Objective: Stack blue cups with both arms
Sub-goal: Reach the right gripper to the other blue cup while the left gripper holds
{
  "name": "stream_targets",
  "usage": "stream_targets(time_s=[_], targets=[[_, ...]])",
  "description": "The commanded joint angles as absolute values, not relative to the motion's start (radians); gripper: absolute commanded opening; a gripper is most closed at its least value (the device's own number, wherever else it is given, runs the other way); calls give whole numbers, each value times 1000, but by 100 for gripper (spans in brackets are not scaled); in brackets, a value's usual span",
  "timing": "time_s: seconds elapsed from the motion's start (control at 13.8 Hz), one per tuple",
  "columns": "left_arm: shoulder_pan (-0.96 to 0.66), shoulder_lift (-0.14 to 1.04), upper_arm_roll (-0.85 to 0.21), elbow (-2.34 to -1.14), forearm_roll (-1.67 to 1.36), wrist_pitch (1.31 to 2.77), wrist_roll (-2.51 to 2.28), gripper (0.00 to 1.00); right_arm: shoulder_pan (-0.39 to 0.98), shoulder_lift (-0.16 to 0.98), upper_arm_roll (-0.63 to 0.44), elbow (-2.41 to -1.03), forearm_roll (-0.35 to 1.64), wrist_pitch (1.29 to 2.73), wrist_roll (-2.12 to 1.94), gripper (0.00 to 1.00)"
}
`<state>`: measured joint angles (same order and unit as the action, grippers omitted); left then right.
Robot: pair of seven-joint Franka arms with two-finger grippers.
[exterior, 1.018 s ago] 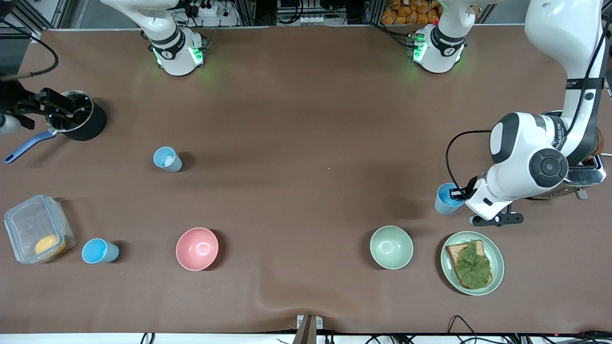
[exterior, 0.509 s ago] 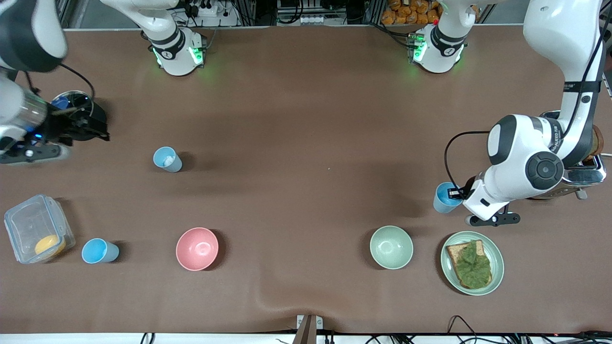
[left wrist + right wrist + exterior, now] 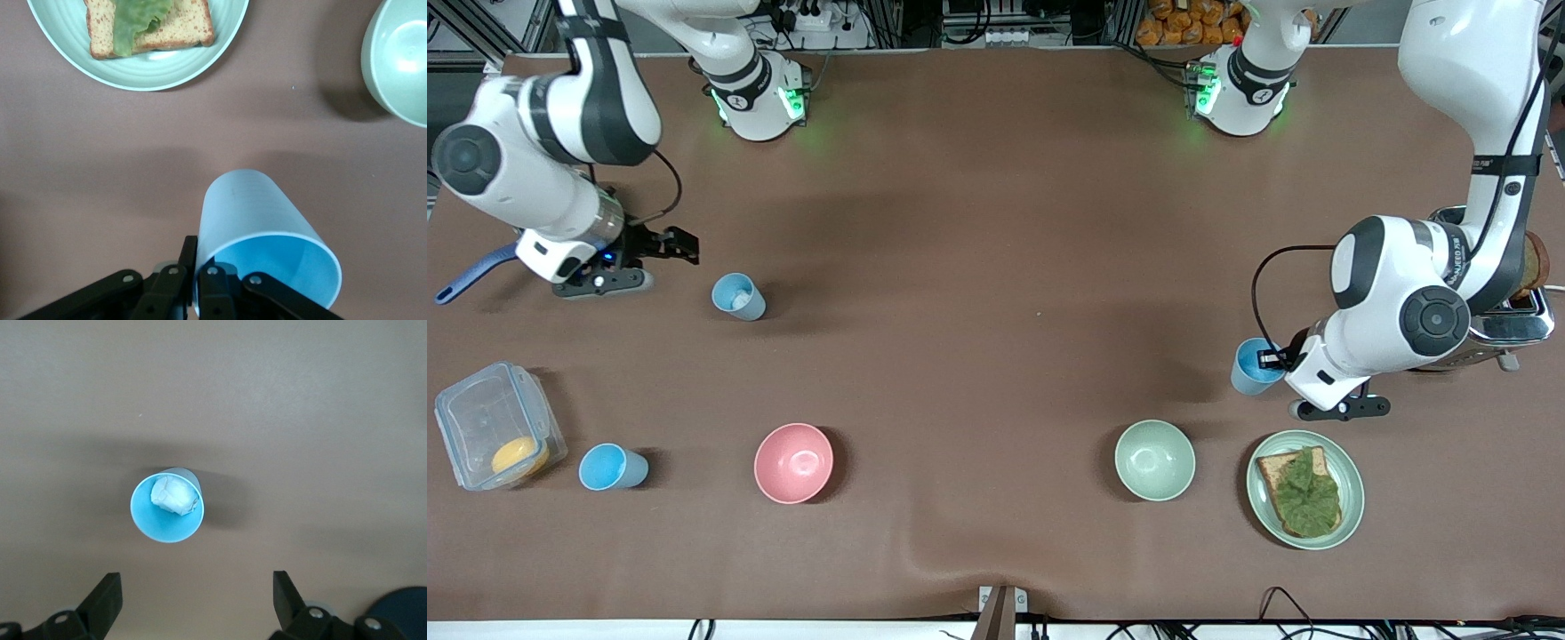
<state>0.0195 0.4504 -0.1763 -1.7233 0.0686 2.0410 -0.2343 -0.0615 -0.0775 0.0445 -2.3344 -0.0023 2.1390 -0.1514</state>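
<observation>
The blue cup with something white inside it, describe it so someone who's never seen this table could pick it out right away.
Start at the right arm's end of the brown table. The right gripper hangs open there, and the cup stands upright just beside it. Of the three blue cups, only this one holds a crumpled white lump.

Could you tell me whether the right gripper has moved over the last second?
Yes. The right gripper has swung from over the black pot at the table's edge toward the cup with the white lump, and is open.
</observation>
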Motion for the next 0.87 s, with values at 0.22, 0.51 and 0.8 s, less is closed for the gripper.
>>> stream_targets(time_s=[0.22, 0.51, 0.8], targets=[[21, 449, -178, -1723, 71, 2029, -227, 0, -71, 142, 55, -2358, -8, 2416, -155, 100], [21, 449, -178, -1723, 71, 2029, -227, 0, -67, 193, 55, -2358, -8, 2456, -153, 100], [21, 449, -178, -1723, 71, 2029, -227, 0, -66, 201, 57, -2361, -8, 2450, -153, 87]])
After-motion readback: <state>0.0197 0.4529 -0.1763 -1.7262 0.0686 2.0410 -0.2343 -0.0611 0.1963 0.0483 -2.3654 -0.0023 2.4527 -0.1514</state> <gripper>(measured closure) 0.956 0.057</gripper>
